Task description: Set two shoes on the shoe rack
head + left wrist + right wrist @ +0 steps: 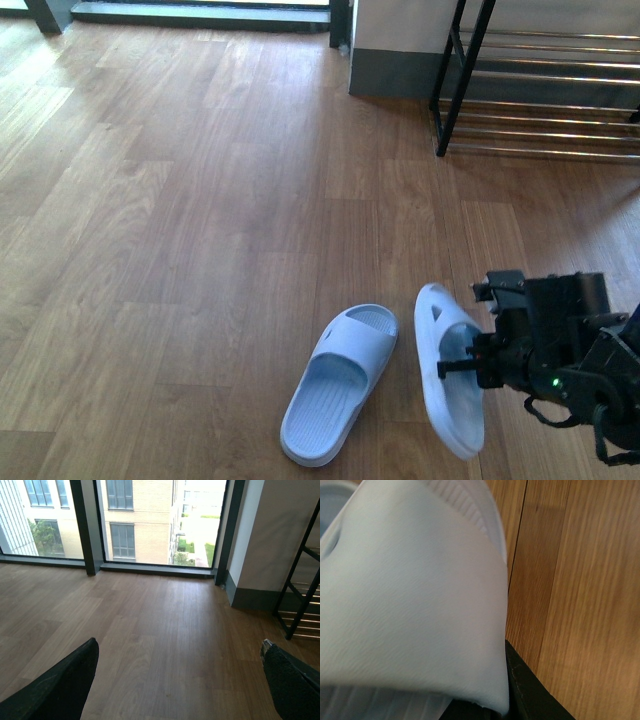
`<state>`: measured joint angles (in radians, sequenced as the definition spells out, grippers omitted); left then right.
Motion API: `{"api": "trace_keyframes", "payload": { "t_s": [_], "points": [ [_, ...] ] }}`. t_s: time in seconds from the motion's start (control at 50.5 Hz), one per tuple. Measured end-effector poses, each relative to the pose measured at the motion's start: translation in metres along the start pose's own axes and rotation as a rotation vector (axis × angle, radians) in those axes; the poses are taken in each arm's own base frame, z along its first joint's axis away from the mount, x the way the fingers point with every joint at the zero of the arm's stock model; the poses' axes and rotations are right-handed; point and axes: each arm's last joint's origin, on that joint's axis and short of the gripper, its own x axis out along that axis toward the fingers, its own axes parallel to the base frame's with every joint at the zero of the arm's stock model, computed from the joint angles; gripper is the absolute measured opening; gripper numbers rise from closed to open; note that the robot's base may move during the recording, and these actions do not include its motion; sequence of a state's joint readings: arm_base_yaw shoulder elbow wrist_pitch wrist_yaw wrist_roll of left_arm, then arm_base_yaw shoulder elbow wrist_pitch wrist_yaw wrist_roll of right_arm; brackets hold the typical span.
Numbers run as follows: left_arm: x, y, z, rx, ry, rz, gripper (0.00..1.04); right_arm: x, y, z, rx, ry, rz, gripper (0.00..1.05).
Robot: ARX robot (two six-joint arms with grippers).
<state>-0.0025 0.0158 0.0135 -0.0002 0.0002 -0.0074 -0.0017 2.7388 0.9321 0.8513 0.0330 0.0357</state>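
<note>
Two pale blue slides are in the front view. One slide [340,385] lies flat on the wood floor. The other slide [447,370] is tipped onto its side just to the right, with my right gripper [472,362] shut on it. Its strap [415,590] fills the right wrist view, pressed against one black finger [530,690]. The shoe rack [540,100], a black frame with chrome rods, stands at the far right against the wall and is bare in the part I can see. My left gripper [180,645] is open over bare floor, with the rack's end [305,600] ahead of it.
A white wall with a grey skirting [390,60] stands beside the rack. Floor-to-ceiling windows [150,520] with dark frames run along the far side. Wood floor [180,220] stretches between the slides and the rack.
</note>
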Motion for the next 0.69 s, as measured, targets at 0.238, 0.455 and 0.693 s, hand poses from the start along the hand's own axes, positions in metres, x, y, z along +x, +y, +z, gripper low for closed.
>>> {"api": "trace_keyframes", "payload": {
  "t_s": [0.238,0.455,0.693],
  "points": [
    [0.0,0.0,0.0,0.0,0.0,0.0,0.95,-0.071,-0.005,0.052,-0.027,-0.164,0.042,0.01],
    [0.0,0.0,0.0,0.0,0.0,0.0,0.95,-0.143,-0.008,0.071,-0.038,-0.248,0.071,0.01],
    [0.0,0.0,0.0,0.0,0.0,0.0,0.95,-0.234,-0.02,0.081,-0.014,-0.396,0.077,0.01]
  ]
}}
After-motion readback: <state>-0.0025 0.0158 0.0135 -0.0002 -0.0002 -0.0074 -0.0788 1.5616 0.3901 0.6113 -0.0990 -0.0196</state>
